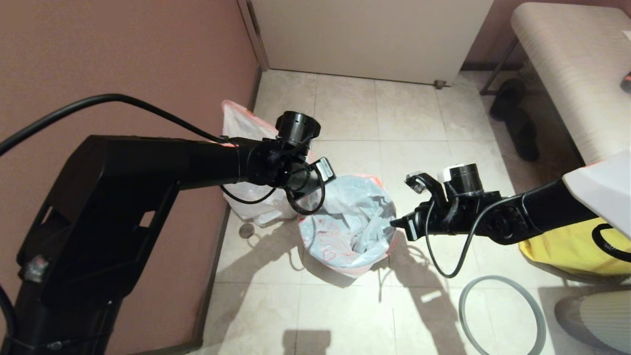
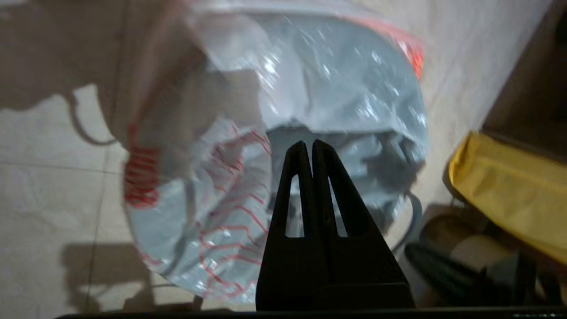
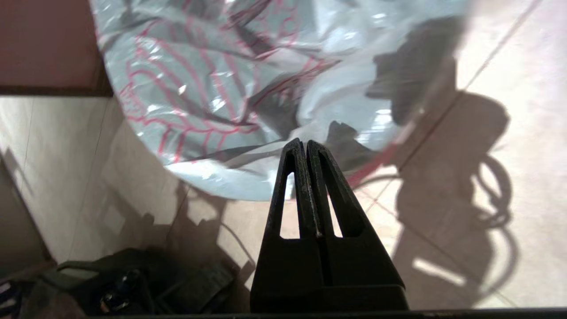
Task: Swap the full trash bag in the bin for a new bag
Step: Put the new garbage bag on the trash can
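Head view: the bin [image 1: 345, 266] stands on the tiled floor [image 1: 345, 113], close to the reddish wall [image 1: 123, 64] on the robot's left, and the new bag [image 1: 352, 222] lines it, its pink-red edge folded over the rim. The full trash bag [image 1: 246, 162] slumps against that wall, just behind the left arm. The grey ring rim [image 1: 503, 315] lies on the floor toward the near right, well apart from the bin, so the liner is probably not clamped yet. The left gripper hangs over the bin's wall-side edge, though its tips are hidden here; the right gripper [image 1: 397, 223] sits just beside the opposite edge. Open floor lies ahead toward the white door [image 1: 369, 34]; a yellow bag [image 1: 567, 251] and a bench [image 1: 572, 64] crowd the right.

Left wrist view: the left gripper [image 2: 308, 146] has its fingers pressed together, empty, pointing into the bag's mouth. The risk: a push here could drag the loose film down off the rim.

Right wrist view: the right gripper [image 3: 301, 144] is likewise closed on nothing, at the bag's outer edge. Closed tips could snag or tear the thin plastic, or nudge the light bin across the floor toward the wall
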